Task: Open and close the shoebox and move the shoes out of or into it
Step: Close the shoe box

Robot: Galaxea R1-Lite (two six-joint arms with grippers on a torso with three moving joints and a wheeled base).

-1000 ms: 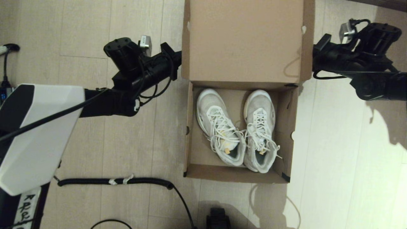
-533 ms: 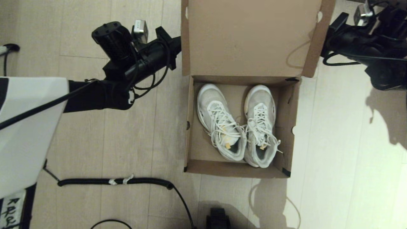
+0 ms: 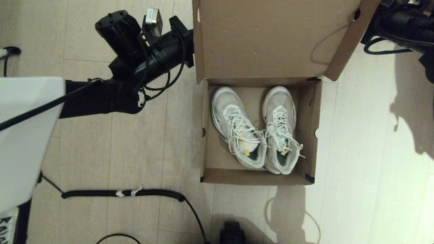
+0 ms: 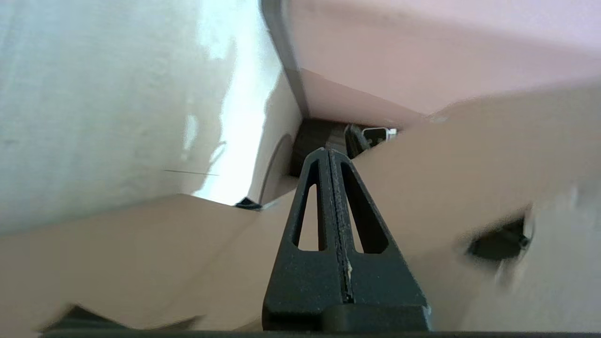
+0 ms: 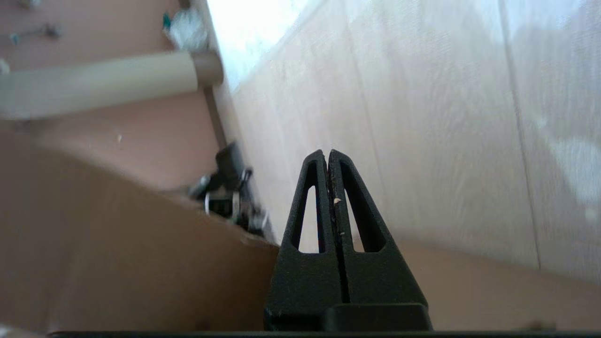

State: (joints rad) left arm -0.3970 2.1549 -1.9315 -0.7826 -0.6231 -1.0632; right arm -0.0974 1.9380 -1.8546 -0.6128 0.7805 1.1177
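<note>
— What differs from a second ago?
— The shoebox sits slightly further right on the floor, and its lid is raised higher, swinging up toward closing.
— And the shoes?
— Side by side inside the box, toes toward the hinge.
— The tools?
— The left gripper is at the lid's left edge, the right gripper behind its right edge. Both have their fingers pressed together, clasping nothing.
</note>
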